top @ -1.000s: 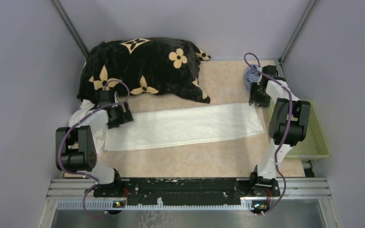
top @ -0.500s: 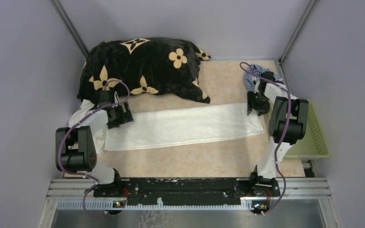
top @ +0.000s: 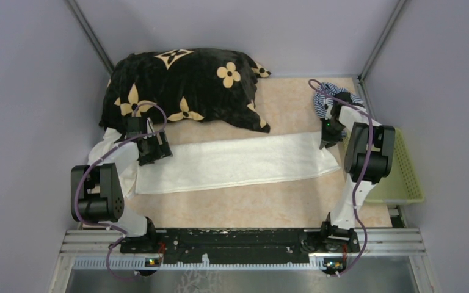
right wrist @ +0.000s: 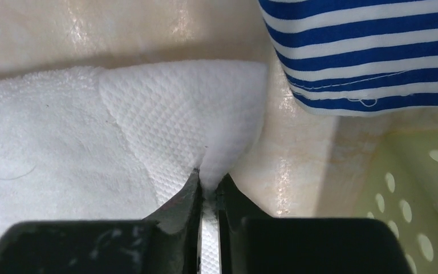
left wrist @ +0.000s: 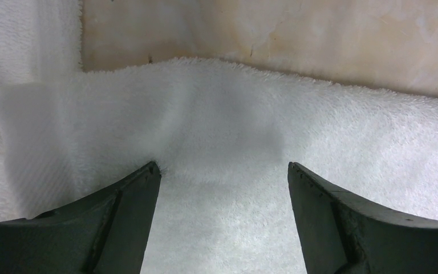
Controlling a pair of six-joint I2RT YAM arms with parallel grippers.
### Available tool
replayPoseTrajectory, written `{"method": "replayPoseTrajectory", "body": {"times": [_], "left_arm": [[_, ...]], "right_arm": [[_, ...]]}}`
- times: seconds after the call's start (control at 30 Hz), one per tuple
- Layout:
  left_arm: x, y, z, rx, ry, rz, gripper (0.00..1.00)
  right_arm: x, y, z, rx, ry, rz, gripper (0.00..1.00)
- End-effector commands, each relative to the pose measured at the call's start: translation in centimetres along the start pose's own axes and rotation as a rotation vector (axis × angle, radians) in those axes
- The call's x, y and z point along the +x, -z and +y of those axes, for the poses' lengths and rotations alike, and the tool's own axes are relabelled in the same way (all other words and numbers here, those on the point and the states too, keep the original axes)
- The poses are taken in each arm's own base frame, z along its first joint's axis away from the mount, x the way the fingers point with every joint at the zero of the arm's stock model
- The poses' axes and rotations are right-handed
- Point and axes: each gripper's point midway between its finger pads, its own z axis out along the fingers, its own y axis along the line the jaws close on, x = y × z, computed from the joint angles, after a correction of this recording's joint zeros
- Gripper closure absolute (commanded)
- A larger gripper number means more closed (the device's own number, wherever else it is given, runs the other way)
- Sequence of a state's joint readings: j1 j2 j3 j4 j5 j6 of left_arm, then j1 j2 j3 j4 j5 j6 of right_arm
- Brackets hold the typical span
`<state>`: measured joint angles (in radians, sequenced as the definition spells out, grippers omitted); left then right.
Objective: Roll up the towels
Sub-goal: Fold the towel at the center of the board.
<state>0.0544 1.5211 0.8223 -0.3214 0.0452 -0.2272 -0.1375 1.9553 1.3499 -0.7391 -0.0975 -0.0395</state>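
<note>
The long towel lies flat across the middle of the table, stretching left to right just near of the black flowered pillow. It is soft, limp terry: light, not fragile, unlikely to slip in a pinch, but it will sag and fold wherever it is unsupported, so it wants holding at the corners or along a short end to start a roll.

The right gripper has its jaws drawn nearly together on the towel's far right corner, a thin fold of the woven hem pinched between them. The left gripper stands wide apart, tips resting on the towel's left end, gripping nothing.

Count: one long towel is plain; a second white towel seems to lie under the left arm at the left edge, though how far it runs is hidden. One pillow, one blue-and-white striped garment at the far right, one pale green basket at the right edge, two arms.
</note>
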Motion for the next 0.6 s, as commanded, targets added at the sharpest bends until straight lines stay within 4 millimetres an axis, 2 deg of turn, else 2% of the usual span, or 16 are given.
{"method": "replayPoseTrajectory", "body": {"times": [0.0, 0.13, 0.27, 0.4, 0.43, 0.47, 0.57], "left_arm": [[-0.2, 0.5, -0.1, 0.011, -0.012, -0.019, 0.12], [-0.4, 0.8, -0.3, 0.022, -0.017, -0.027, 0.12], [-0.7, 1.2, -0.7, 0.039, -0.011, -0.037, 0.12], [-1.5, 2.2, -1.1, 0.054, 0.001, -0.055, 0.11], [-1.6, 2.4, -1.2, 0.055, 0.001, -0.057, 0.11], [-1.7, 2.8, -1.2, 0.054, 0.001, -0.058, 0.11], [-2.0, 3.7, -1.3, 0.052, -0.001, -0.067, 0.11]], "right_arm": [[3.7, -2.8, -0.9, 0.097, 0.027, 0.141, 1.00], [-0.6, 2.3, -0.8, 0.195, 0.042, -0.020, 1.00], [-4.4, 9.0, -0.1, 0.270, 0.048, -0.207, 1.00], [-5.8, 14.1, 0.4, 0.310, 0.043, -0.340, 1.00], [-5.8, 14.8, -0.1, 0.344, 0.033, -0.349, 1.00], [-5.8, 16.3, -0.7, 0.384, 0.020, -0.378, 1.00], [-5.8, 19.1, -3.6, 0.552, -0.011, -0.408, 1.00]]}}
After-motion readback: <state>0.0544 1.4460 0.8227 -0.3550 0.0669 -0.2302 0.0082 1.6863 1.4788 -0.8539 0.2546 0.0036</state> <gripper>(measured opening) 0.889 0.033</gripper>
